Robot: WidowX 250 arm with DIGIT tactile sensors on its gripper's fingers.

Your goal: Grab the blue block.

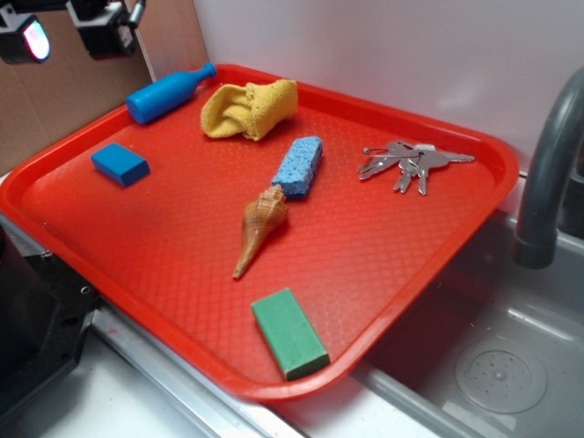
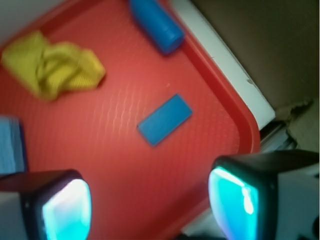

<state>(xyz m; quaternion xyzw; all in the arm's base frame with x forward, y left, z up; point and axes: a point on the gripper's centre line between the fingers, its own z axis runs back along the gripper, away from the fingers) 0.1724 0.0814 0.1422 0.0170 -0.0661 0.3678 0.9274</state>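
The block [image 2: 165,119], a smooth flat blue slab, lies on the pebbled red tray [image 2: 125,170], well below the gripper [image 2: 155,202] and ahead of its fingers. The gripper hangs high with jaws spread, holding nothing. This looks like the approach; next it must descend, centre over the block and straddle it.

Setting: mock kitchen sink station, looks staged as a test bench. Evidence: grey faucet [image 1: 550,173] rising at 3 o'clock; steel sink basin [image 1: 511,338] with round drain [image 1: 500,380] at 5 o'clock. Red cafeteria tray [image 1: 415,274] sits across the sink edge. Plain white wall [image 1: 383,46] at 12 o'clock, bare brown board [image 1: 55,91] at 10 o'clock, more rig than home.
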